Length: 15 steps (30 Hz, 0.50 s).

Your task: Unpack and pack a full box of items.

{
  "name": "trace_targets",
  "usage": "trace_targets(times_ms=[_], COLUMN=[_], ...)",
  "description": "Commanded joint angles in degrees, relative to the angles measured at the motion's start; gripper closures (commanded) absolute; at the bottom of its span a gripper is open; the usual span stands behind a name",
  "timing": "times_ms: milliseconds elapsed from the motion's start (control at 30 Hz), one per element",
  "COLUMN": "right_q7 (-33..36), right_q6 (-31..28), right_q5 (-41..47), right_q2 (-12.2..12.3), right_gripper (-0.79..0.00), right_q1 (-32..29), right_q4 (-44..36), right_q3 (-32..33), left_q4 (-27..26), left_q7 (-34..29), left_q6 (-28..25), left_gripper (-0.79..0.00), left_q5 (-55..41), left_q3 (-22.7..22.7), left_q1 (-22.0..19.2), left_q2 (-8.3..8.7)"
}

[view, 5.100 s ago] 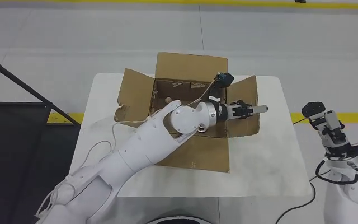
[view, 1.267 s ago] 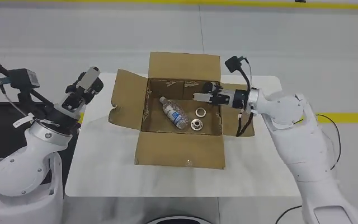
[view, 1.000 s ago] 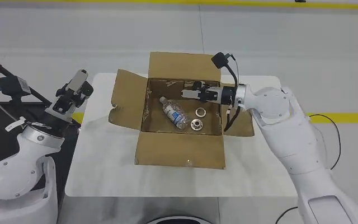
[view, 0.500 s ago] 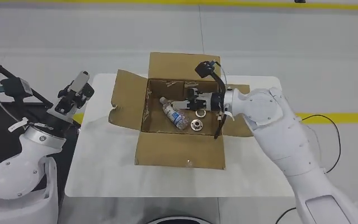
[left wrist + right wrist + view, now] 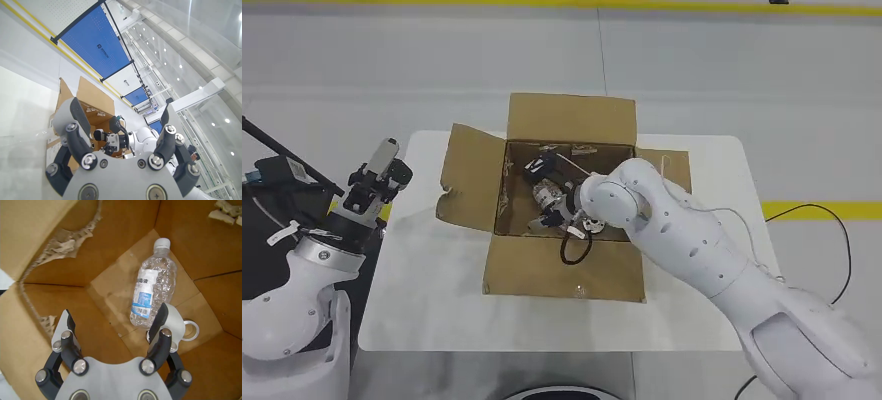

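- Now, our right gripper hangs inside the open cardboard box, its fingers spread wide and holding nothing.
- We see a clear plastic bottle with a white cap lying on its side on the box floor, its base just beside one finger of that gripper.
- A metal ring lies on the floor by the bottle's base, partly behind that finger.
- The box stands on the white table, flaps folded outward.
- Our left gripper is raised beyond the table's edge, well apart from the box, fingers open and empty.
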Motion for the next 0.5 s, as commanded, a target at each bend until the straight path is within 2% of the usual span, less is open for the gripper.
trace_targets(times_ms=[0,200,467], right_q7=[-0.4,-2.4,-5.4], right_q6=[1.9,7.3,6.4], right_q5=[-1.5,-5.0,-4.1], right_q2=[-1.5,-5.9,-10.6], right_gripper=[-0.785,-0.785,-0.785], right_q1=[1.0,2.9,3.9], right_q4=[2.6,10.0,20.4], right_q3=[-1.9,-5.7,-7.0], left_q4=[0.0,0.0,0.0], left_q7=[0.0,0.0,0.0], left_q6=[0.0,0.0,0.0], left_gripper=[-0.785,-0.785,-0.785], left_q5=[0.0,0.0,0.0], left_q3=[0.0,0.0,0.0], left_q1=[0.0,0.0,0.0], left_q2=[0.0,0.0,0.0])
